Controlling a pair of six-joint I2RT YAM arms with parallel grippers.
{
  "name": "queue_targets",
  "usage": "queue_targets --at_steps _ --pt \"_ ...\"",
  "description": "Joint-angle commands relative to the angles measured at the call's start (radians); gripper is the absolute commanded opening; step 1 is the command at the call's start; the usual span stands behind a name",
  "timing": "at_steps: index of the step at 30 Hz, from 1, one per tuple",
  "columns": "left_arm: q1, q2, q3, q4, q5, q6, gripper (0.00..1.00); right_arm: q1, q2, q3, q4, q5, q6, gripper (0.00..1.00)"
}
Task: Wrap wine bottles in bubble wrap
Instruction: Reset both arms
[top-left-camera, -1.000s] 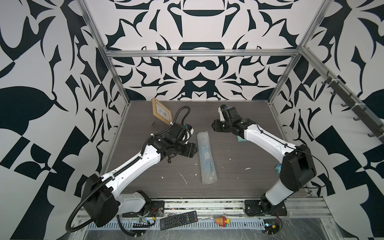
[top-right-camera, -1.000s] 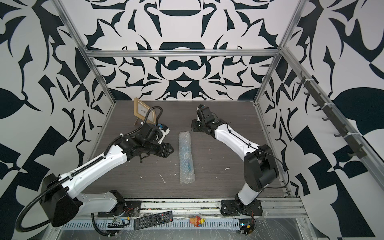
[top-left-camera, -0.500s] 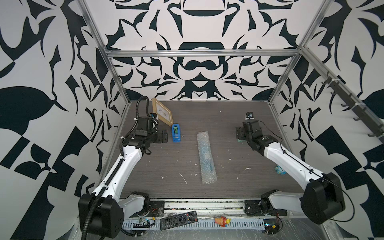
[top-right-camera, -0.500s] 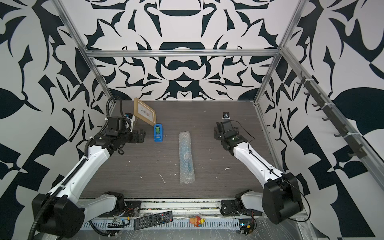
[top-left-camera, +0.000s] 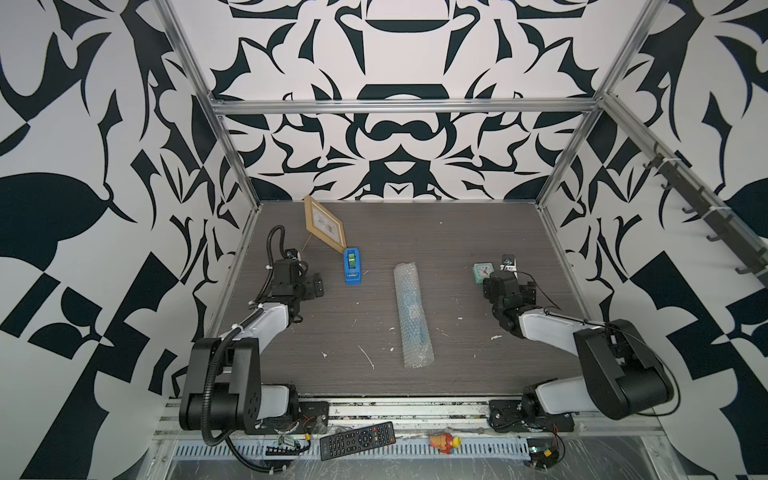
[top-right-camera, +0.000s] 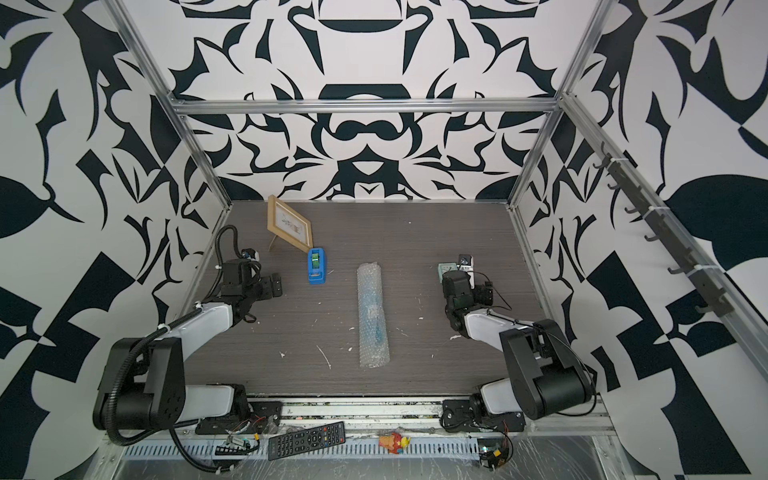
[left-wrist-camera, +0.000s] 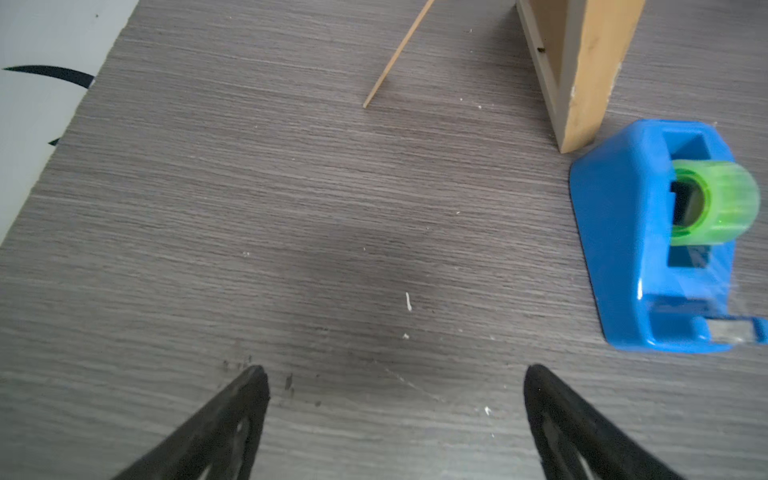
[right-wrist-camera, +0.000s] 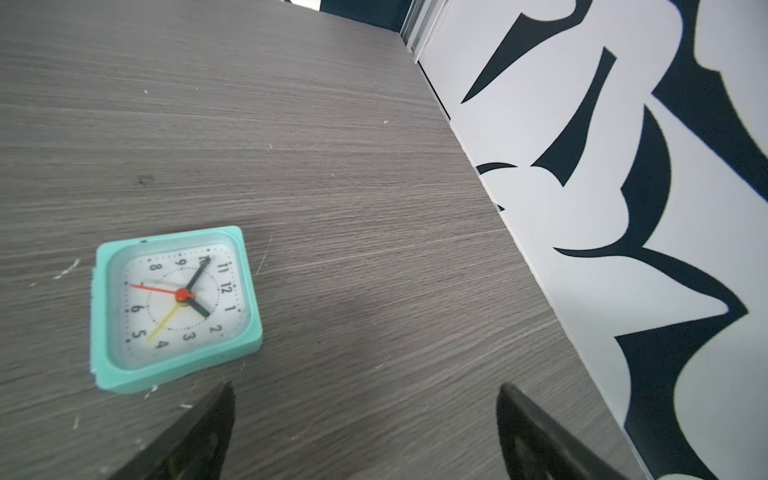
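The bubble wrap (top-left-camera: 412, 316) lies as a closed roll in the middle of the table, running front to back in both top views. The wine bottle (top-left-camera: 409, 300) shows only as a blue tint through the wrap (top-right-camera: 371, 316). My left gripper (top-left-camera: 305, 286) is far to the left of the roll, near the left wall. It is open over bare table (left-wrist-camera: 395, 374). My right gripper (top-left-camera: 511, 289) is far to the right of the roll, beside a small clock. It is open too, with nothing between its fingers (right-wrist-camera: 365, 390).
A blue tape dispenser (top-left-camera: 352, 266) with green tape (left-wrist-camera: 715, 199) stands beside a leaning wooden picture frame (top-left-camera: 325, 224) at the back left. A mint clock (right-wrist-camera: 174, 307) lies flat near the right wall. A remote (top-left-camera: 357, 434) and a small toy (top-left-camera: 444, 440) rest on the front rail.
Both arms have drawn back from the middle near the roll to the table's sides, and both grippers have opened wide. The roll has stayed in place.
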Motion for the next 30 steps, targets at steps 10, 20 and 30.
queue_targets --at_steps 10,20,30 --pt "0.01 0.143 -0.165 0.655 0.005 0.075 0.99 -0.076 0.092 -0.082 0.466 -0.174 -0.071 0.99" --pt "0.008 0.197 -0.171 0.713 0.088 0.105 0.99 -0.083 0.151 -0.104 0.553 -0.188 -0.077 0.99" --pt "0.008 0.205 -0.176 0.745 0.082 0.105 0.99 -0.084 0.153 -0.103 0.556 -0.188 -0.077 0.99"
